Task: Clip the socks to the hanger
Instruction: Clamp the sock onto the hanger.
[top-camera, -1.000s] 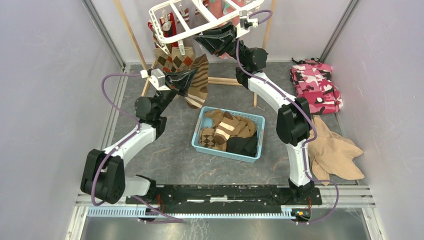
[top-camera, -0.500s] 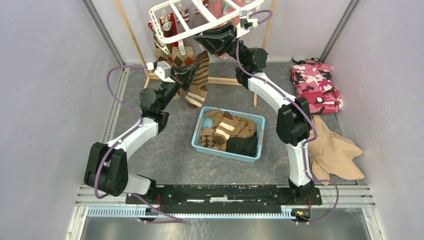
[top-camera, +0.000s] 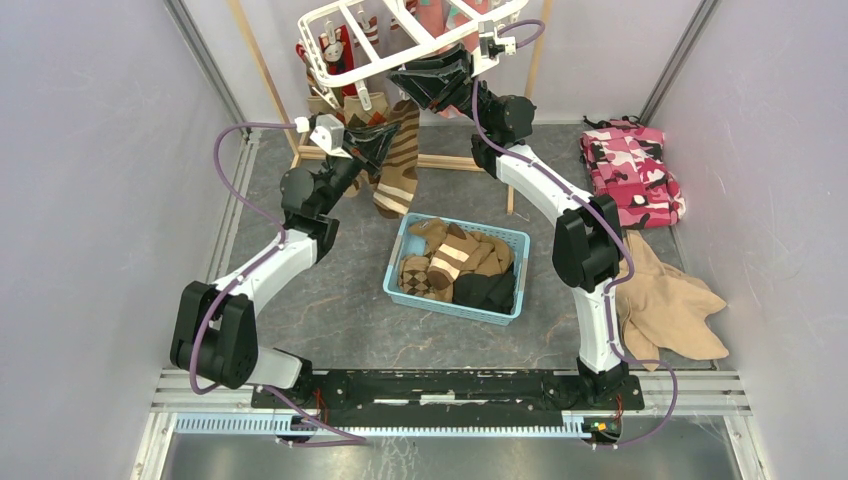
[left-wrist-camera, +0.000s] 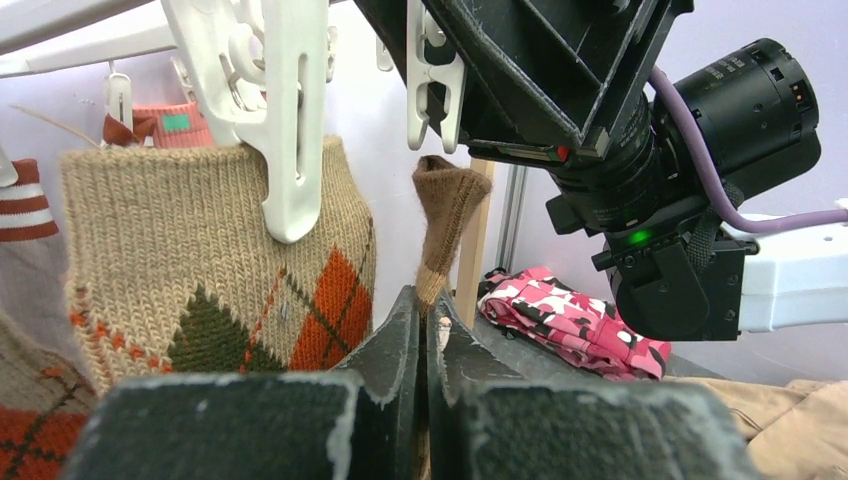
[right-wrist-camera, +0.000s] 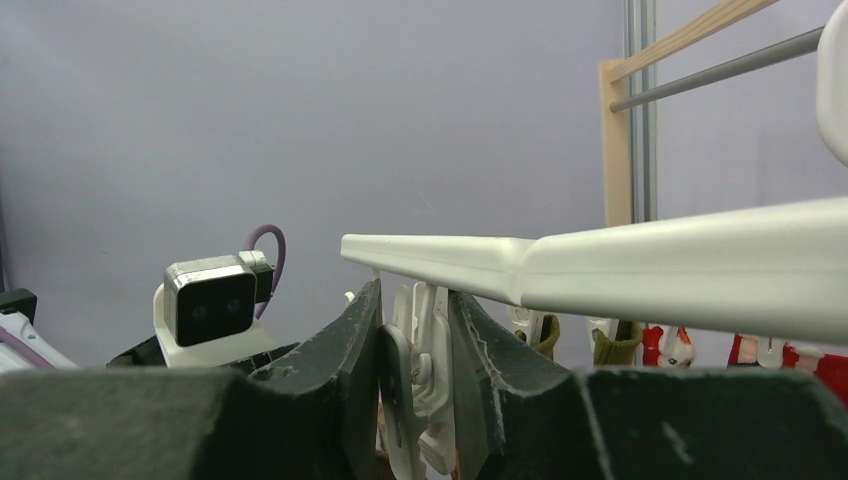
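End effector (left-wrist-camera: 425, 300) seemingly gripping sock (left-wrist-camera: 447, 200), grey floor (top-camera: 340, 310)

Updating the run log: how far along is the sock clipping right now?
Done: an argyle sock and a few others hang clipped on the hanger. In hand: the left gripper is shut on a brown sock raised under the rim, while the right gripper pinches a clip. Left: clip this one, then the pile of socks in the blue basket.
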